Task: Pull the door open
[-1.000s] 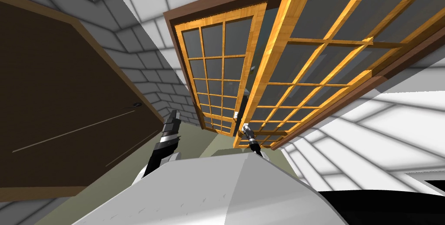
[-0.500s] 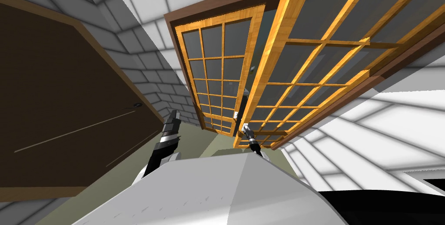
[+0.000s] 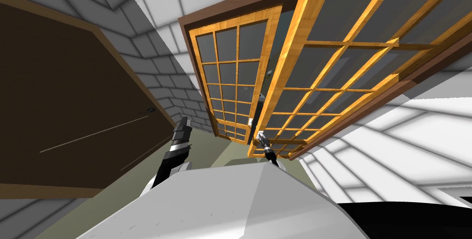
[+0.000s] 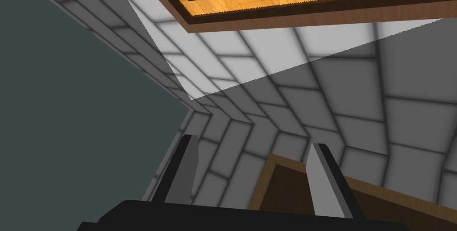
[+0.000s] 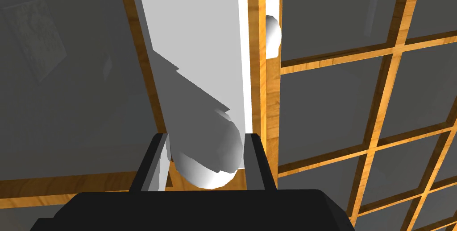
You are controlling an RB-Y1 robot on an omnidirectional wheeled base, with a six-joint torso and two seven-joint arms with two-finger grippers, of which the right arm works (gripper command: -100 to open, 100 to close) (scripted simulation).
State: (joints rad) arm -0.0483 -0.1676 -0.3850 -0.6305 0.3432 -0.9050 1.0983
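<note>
Grey tiled walls (image 3: pixel 156 63) surround the wooden glass door (image 3: pixel 288 65), whose leaf directly ahead of my right gripper (image 5: pixel 206 139) seems already ajar. This gripper pinches the white knob (image 5: pixel 207 161) from both sides, so a pull can carry the leaf. My left gripper (image 4: pixel 254 141) hangs spread, idle, facing the wall.

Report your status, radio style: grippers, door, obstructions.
Right gripper shut on white door knob. Left gripper open, free, by tiled wall. Right glazed door ajar, gap beside left leaf. No obstruction seen.
</note>
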